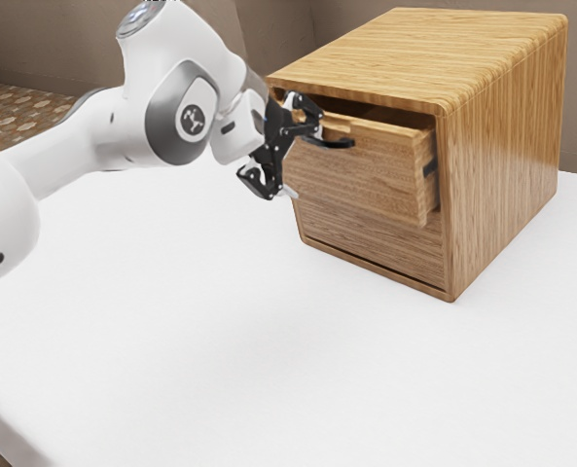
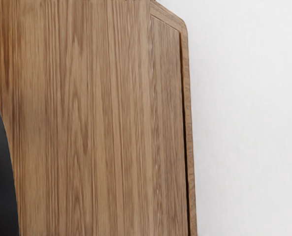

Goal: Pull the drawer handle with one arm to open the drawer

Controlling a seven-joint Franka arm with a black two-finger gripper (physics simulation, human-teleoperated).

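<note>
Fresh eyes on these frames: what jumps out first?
The wooden cabinet on the white table, toward the exterior view's right, draws the eye first, its upper drawer standing partly pulled out. Next comes the white arm reaching in from the left, its black gripper right at the drawer's black handle. The wrist view has a wood panel close up, beside the table.
</note>
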